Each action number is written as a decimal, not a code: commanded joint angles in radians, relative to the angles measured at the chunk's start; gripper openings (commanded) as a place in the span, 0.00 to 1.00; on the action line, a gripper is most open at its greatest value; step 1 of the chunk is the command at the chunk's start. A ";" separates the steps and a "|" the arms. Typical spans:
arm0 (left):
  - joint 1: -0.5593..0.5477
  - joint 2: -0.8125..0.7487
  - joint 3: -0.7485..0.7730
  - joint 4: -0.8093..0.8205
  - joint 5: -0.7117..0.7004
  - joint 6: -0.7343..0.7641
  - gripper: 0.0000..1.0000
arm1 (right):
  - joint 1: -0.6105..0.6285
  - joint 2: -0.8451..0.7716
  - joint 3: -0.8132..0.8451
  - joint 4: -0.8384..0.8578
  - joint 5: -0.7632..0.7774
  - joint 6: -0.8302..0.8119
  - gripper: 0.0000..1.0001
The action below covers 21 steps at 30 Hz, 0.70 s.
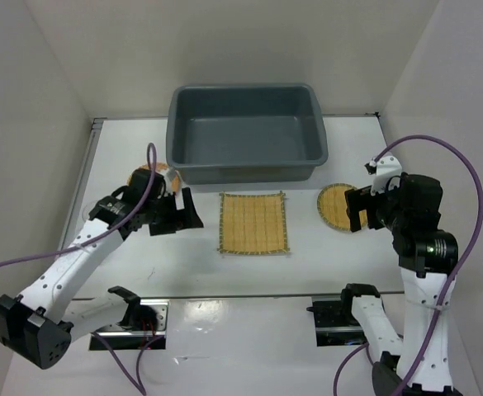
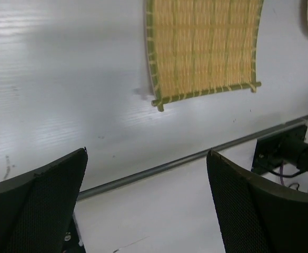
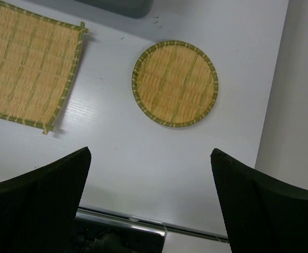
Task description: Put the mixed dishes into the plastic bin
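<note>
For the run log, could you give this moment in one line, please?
left gripper open | right gripper open near round yellow disc | square mat, orange-brown disc on table | plastic bin empty

Robotics lab test cell: white table [image 1: 249, 276] boxed by plain white panels [image 1: 224, 49] along left, far and right edges; arm mounts [image 1: 338, 318] bolted at near edge.

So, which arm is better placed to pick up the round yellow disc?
The right arm. The right gripper, open, hovers close to the round yellow disc, which lies just ahead in its wrist view. The left gripper is beside the square yellow mat, on the left side.
</note>
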 commanded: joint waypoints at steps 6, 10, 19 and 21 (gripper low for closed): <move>-0.115 0.187 -0.159 0.361 0.179 -0.118 1.00 | -0.005 -0.108 -0.082 0.064 0.011 0.038 0.99; -0.128 0.310 -0.125 0.413 0.173 -0.104 1.00 | -0.005 -0.073 -0.102 0.095 0.088 0.102 0.99; -0.028 0.360 -0.200 0.565 0.216 -0.100 1.00 | 0.004 0.205 -0.099 0.084 0.062 0.058 0.99; -0.010 0.371 -0.210 0.578 0.226 -0.090 1.00 | 0.013 0.269 -0.070 -0.004 -0.145 -0.069 0.99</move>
